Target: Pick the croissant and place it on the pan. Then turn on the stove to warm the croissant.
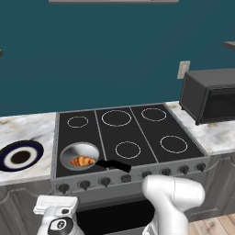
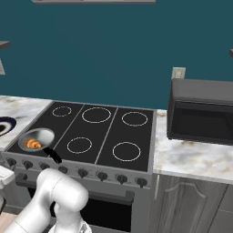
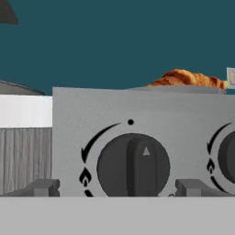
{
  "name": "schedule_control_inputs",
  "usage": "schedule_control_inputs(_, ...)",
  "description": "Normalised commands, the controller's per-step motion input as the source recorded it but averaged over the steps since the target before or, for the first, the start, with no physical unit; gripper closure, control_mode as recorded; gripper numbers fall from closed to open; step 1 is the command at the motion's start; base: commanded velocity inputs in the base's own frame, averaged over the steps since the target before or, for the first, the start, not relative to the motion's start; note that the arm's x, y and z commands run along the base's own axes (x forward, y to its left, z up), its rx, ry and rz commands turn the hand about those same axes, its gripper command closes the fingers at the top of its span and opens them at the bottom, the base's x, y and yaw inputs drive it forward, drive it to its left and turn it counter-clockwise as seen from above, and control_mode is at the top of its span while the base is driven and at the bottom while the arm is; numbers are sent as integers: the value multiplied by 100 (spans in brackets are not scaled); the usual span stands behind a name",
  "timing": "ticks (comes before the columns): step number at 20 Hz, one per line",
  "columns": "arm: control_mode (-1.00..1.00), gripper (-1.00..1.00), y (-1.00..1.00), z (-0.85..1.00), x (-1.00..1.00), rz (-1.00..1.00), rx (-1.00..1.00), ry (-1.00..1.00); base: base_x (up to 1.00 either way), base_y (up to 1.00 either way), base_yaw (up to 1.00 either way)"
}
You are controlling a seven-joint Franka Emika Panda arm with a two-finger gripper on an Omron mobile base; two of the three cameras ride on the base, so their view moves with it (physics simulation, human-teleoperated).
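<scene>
The stove's front panel (image 3: pixel 137 110) hides the croissant's (image 3: pixel 188 78) underside; a second knob (image 3: pixel 227 156) is edge-cropped

One croissant (image 1: pixel 82 161), one pan (image 1: pixel 79 150), one plate (image 1: pixel 20 156), one microwave (image 1: pixel 209 95), and one stove (image 1: pixel 137 133) with six burner rings.

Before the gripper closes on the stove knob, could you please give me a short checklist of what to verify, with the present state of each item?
1. Small golden-brown crescent croissant lies inside the round shiny silver frying pan: ok.
2. Pan sits on the front left burner of the wide black glass stove: ok.
3. Gripper is open, one finger tip on each side of the dark round knob: ok.
4. Knob centred between the tips in the hand view: not yet, it sits nearer the right tip.
5. Knob's pointer upright, near the dot above it, so seemingly not yet turned: ok.
6. This knob controls the pan's burner: cannot tell.
</scene>
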Motion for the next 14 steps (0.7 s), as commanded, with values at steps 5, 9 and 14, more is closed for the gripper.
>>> schedule_control_inputs(5, -100, -100, 3, -17, 20, 0, 0, -3, 0, 0, 0)
schedule_control_inputs(9, -100, -100, 0, 0, 2, 0, 0, 0, 0, 0, 0)
schedule_control_inputs(14, -100, -100, -4, 0, 0, 0, 0, 0, 0, 0, 0)
